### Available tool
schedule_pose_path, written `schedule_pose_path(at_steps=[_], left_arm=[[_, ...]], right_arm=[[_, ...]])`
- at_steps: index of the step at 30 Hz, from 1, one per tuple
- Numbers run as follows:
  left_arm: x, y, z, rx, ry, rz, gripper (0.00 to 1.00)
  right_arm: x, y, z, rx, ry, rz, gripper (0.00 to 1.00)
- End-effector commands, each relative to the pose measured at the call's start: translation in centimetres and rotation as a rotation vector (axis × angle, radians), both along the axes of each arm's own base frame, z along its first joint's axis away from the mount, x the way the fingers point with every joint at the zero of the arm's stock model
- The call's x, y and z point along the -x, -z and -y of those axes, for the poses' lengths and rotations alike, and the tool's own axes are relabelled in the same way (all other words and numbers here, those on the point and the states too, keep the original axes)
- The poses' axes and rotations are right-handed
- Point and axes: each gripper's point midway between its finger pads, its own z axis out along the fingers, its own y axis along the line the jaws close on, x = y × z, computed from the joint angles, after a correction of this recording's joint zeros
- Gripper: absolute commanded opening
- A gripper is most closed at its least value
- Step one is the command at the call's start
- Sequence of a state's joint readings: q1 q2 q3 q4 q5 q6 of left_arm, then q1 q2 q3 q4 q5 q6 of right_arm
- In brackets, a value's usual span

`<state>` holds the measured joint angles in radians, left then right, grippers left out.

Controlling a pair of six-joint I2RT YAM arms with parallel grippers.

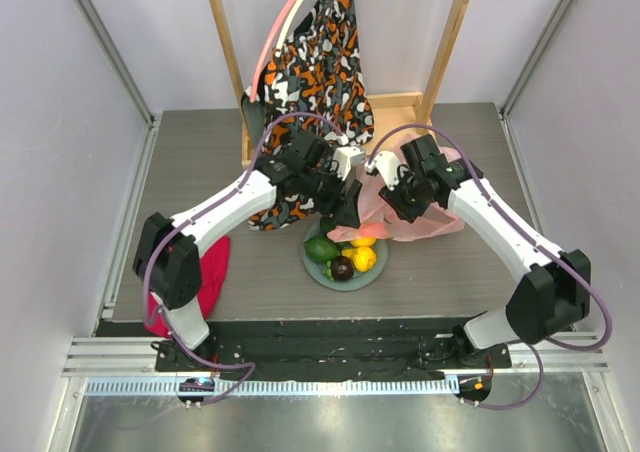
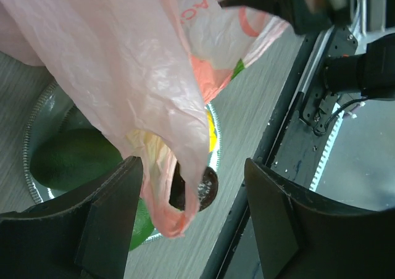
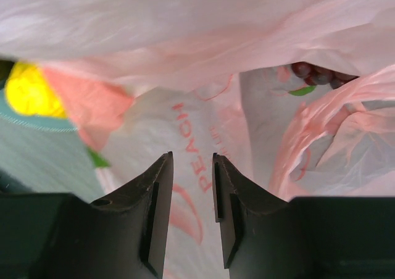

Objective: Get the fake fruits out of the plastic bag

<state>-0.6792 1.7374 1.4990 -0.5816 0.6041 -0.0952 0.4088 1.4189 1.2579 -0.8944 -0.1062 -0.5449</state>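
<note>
- Red cloth [image 1: 212, 272] lay at the far left of the grey wood-grain surface [image 1: 180, 152], partly under the left arm [image 1: 215, 212].
- An orange, black and white patterned garment [image 1: 320, 62] hung from the wooden frame [image 1: 224, 42] at the back, its lower end reaching down behind the left arm's wrist.
- The left fingers [image 2: 105, 229] were spread wide well above the plate. A fold of the plastic bag [image 2: 142, 87] ending in a handle loop hung down between them, lying against one finger but not pinched.
- The grey-green plate [image 1: 378, 275] sat in the middle of the surface, near the front edge. It held two green fruits [image 1: 320, 249], a dark round fruit [image 1: 343, 268] and two orange-yellow fruits [image 1: 364, 259], all outside the bag.
- The bag, thin pink film with a white printed panel, was bunched between the two wrists, just behind and to the right of the plate. Its lower edge drooped over the plate's far rim.
- A dark purple grape bunch [image 3: 315, 74] showed inside the bag, in a fold of the film at the upper right of the right wrist view.
- The right fingers [image 3: 154, 217] stood close together with only a narrow slit between them, aimed at the printed panel — whether any film was pinched could not be told.
- The right arm [image 1: 500, 232] curved in from its base at the right.
</note>
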Motion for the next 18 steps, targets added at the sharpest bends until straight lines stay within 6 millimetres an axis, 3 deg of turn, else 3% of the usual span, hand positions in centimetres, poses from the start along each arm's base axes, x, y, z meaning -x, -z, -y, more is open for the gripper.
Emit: schedule_pose_path(at_steps=[1,3,6,7,12,14,18], left_arm=[[-1.1,-0.3,0.9,0.028,-0.023,0.018,0.71],[-1.6,0.6,0.9,-0.014,-0.054,0.038,0.66],[-2.5,1.5,0.9,-0.05,-0.088,0.025,0.11],[-2.8,1.6,0.9,-0.062,-0.102,0.03,0.0],[-3.1,-0.3,1.7,-0.003,-0.115,0.037,0.0],[-2.9,-1.3,2.2,0.032,-0.106,0.027,0.0],[-2.9,-3.0,2.8,0.078,-0.103,0.021,0.0]], right_arm=[[-3.6,0.2,0.8,0.014,0.116,0.09,0.38],[-4.7,1.1,1.5,0.038,0.158,0.094,0.38],[-6.2,1.6,2.8,0.065,0.239,0.115,0.38],[-6.8,2.4,3.8,0.07,0.288,0.101,0.38],[-9.4,3.7,5.7,0.091,0.379,0.118,0.4],[-10.3,4.1,6.0,0.088,0.416,0.119,0.51],[-12.0,4.3,5.9,0.06,0.458,0.134,0.59]])
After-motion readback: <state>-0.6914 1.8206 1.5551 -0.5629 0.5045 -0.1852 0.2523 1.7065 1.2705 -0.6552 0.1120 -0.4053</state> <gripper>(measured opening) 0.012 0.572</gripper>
